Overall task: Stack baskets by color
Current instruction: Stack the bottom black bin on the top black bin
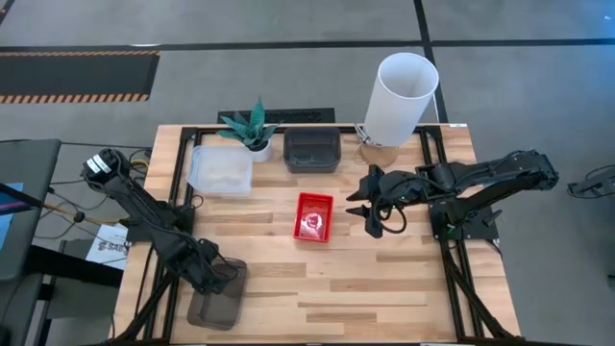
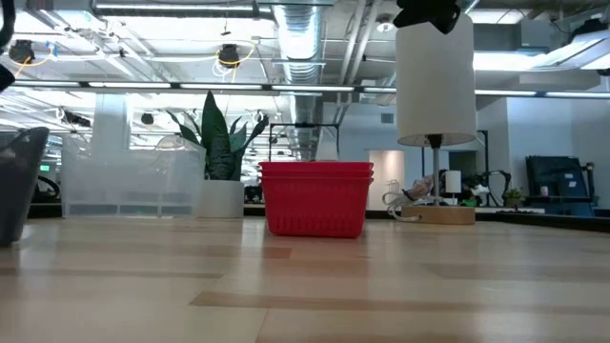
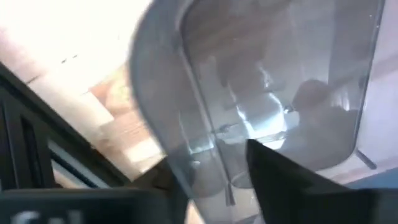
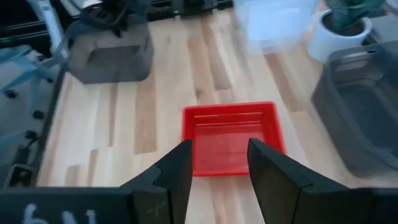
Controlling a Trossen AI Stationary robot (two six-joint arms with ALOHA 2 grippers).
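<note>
A dark grey basket (image 1: pixel 213 298) (image 3: pixel 280 74) sits at the table's near left corner. My left gripper (image 1: pixel 219 275) (image 3: pixel 208 177) points down over the basket's far end, open. One finger (image 3: pixel 280 180) is inside the basket and the other outside its wall (image 3: pixel 186 112); a gap shows between the inner finger and the wall. A red basket (image 1: pixel 313 217) (image 4: pixel 230 137) rests on its bottom mid-table and shows two rims in the low view (image 2: pixel 315 171). My right gripper (image 1: pixel 361 208) (image 4: pixel 217 171) hovers open to its right, holding nothing.
At the far edge stand a clear basket (image 1: pixel 221 169), a potted plant (image 1: pixel 252 133), a second dark grey basket (image 1: pixel 312 151) and a tall white cylinder (image 1: pixel 399 91) on a wooden base. Bare wood lies between the red basket and the near edge.
</note>
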